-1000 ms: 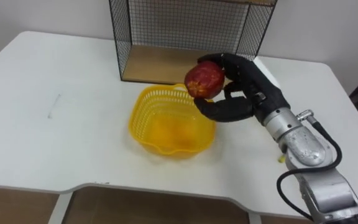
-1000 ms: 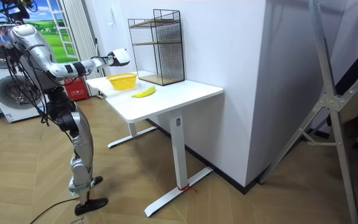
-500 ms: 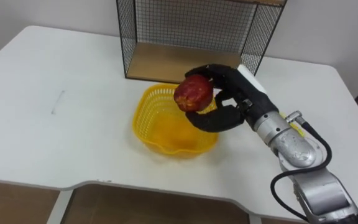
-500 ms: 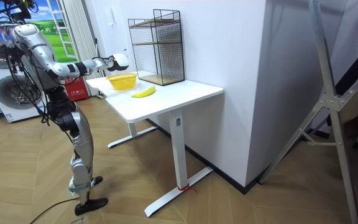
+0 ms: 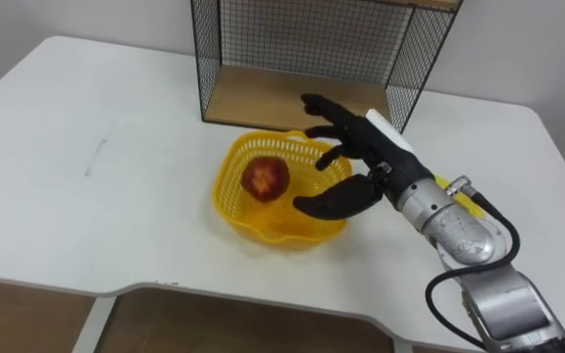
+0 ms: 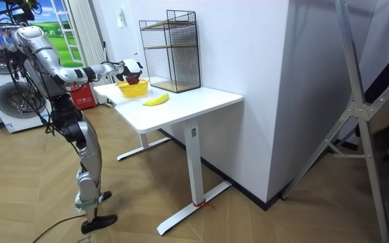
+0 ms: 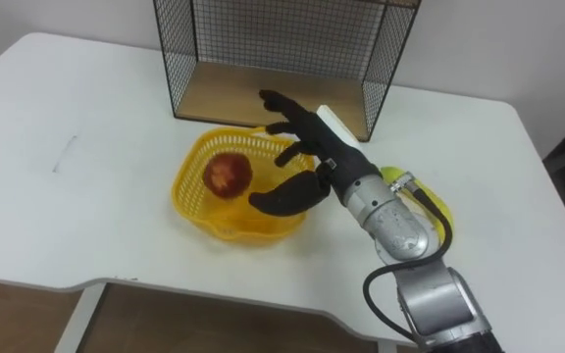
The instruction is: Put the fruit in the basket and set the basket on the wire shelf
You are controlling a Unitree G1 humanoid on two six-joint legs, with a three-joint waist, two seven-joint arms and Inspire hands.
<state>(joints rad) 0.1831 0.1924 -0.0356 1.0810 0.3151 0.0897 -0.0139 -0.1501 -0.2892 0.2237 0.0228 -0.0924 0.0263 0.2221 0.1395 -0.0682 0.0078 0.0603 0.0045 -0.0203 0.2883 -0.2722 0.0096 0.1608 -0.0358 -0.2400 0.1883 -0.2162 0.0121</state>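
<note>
One round apple point(image 5: 265, 179) in plastic lattice basket point(image 5: 271, 231); right hand point(image 5: 369, 149) splayed.

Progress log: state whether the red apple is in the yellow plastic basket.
In: red apple lies inside the yellow plastic basket; right hand open, off it.

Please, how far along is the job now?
Done: the apple lies in the yellow basket. In hand: nothing; the right hand is open above the basket. Left: the banana lies on the table, and the basket is not yet on the wire shelf.
</note>
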